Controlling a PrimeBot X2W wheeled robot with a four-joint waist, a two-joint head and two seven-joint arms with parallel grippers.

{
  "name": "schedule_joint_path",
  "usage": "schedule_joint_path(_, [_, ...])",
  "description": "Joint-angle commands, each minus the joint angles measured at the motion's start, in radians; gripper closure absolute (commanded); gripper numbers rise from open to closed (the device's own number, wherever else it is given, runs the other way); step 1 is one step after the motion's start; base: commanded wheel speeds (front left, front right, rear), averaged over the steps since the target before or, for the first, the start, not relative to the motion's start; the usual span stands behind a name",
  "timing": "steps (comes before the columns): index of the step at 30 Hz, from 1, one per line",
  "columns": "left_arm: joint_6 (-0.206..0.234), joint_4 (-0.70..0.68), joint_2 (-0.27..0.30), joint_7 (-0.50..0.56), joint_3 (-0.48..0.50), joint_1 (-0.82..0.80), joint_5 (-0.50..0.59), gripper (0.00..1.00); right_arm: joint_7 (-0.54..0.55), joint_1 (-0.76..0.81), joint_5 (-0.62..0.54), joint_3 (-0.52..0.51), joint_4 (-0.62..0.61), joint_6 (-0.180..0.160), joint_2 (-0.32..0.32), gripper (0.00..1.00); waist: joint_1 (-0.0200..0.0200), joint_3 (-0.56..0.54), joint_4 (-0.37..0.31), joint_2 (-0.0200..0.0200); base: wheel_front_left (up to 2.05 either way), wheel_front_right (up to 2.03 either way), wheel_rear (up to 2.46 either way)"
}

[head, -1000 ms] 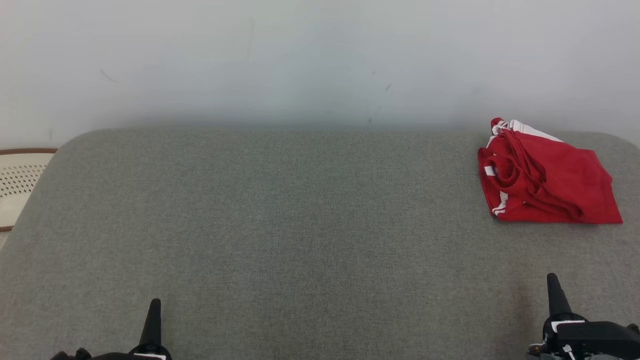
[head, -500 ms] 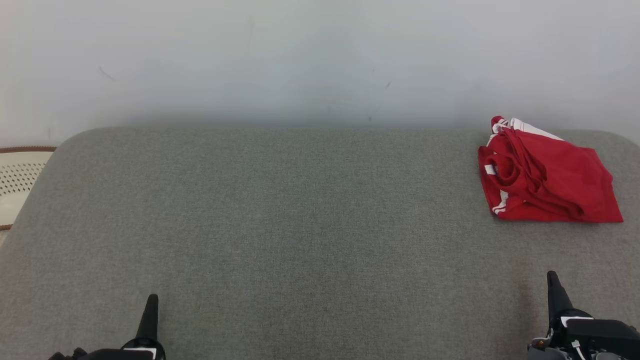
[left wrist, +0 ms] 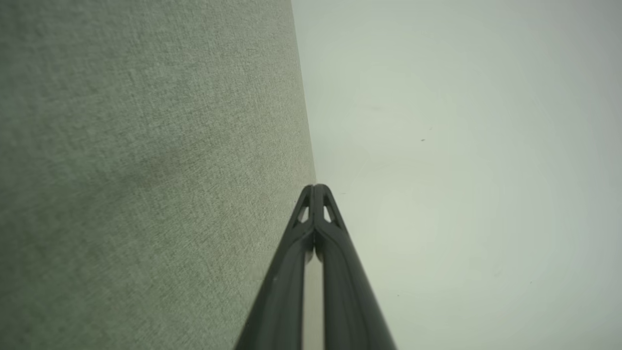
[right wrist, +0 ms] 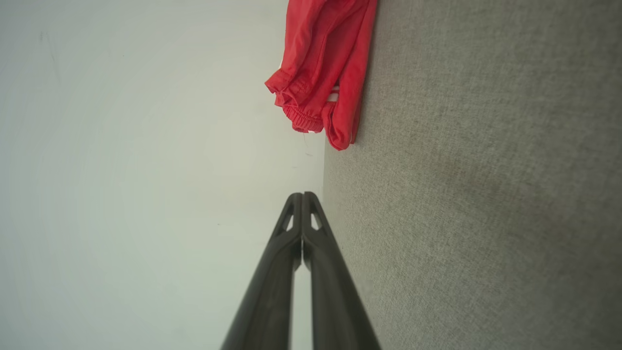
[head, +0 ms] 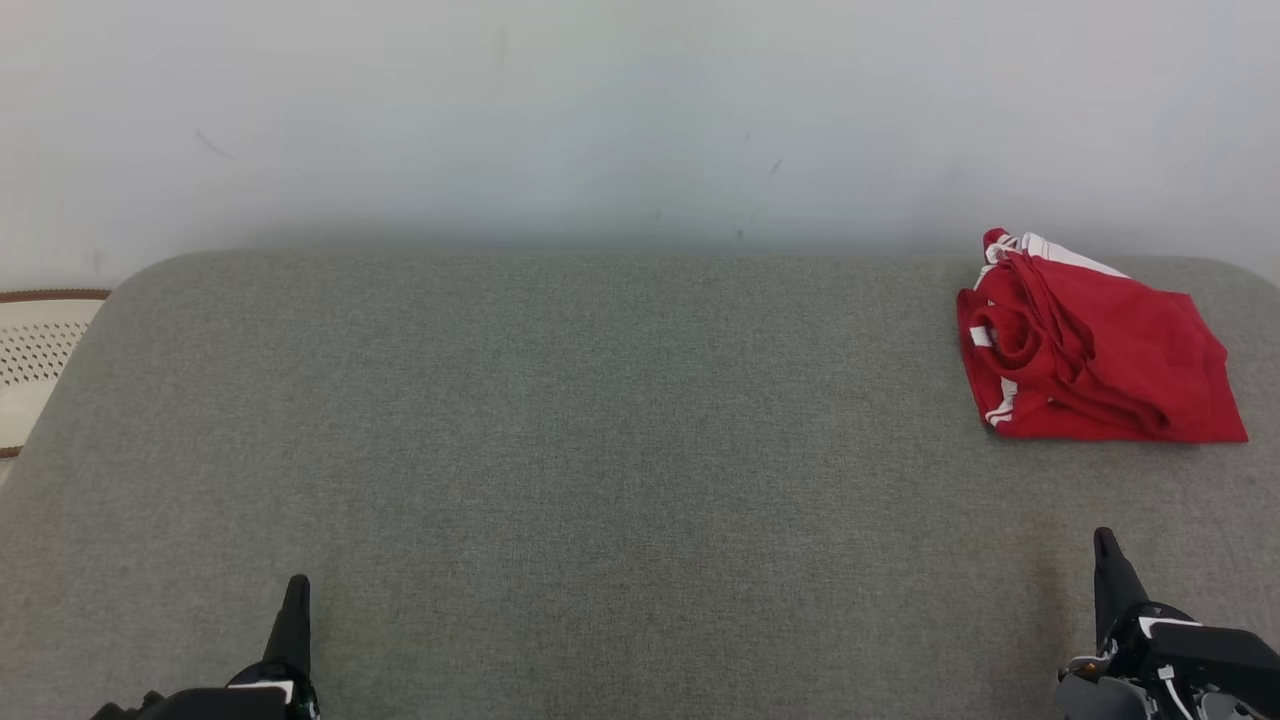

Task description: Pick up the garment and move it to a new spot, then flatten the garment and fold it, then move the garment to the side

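The garment [head: 1095, 355] is a red piece with white trim, lying folded and bunched at the far right of the grey fabric surface [head: 600, 450]. In the right wrist view the garment [right wrist: 325, 68] lies ahead of the fingertips, well apart from them. My right gripper [head: 1104, 545] is at the lower right, shut, with nothing held; its tips [right wrist: 302, 196] meet. My left gripper [head: 297, 590] is at the lower left, shut and empty, its tips [left wrist: 315, 187] pressed together.
A pale wall [head: 640, 120] rises right behind the grey surface. A cream perforated object with a brown rim [head: 35, 365] sits past the surface's left edge. The surface's corners are rounded.
Both grippers have shifted slightly, the left tip and right tip each a little higher in the head view. The garment has not moved.
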Motion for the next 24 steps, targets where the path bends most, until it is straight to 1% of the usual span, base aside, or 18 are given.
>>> schedule_joint_path(1, [-0.006, 0.004, 0.0, 0.007, 0.006, -0.012, -0.027, 1.0, 0.007, -0.007, 0.022, -0.005, 0.004, 0.0, -0.004, 1.0, 0.0, 0.001, 0.0, 0.0, 0.0, 0.0, 0.0])
schedule_joint_path(19, [-0.02, 0.03, -0.001, 0.032, 0.02, -0.036, -0.15, 1.0, 0.046, -0.038, 0.148, -0.027, 0.03, 0.0, 0.0, 1.0, 0.0, 0.007, -0.001, 0.0, 0.0, 0.0, 0.0])
schedule_joint_path(24, [-0.02, 0.03, -0.001, 0.033, 0.019, -0.035, -0.144, 1.0, 0.046, -0.034, 0.142, -0.029, 0.03, 0.0, 0.002, 1.0, 0.0, 0.007, -0.001, 0.0, 0.0, 0.0, 0.0])
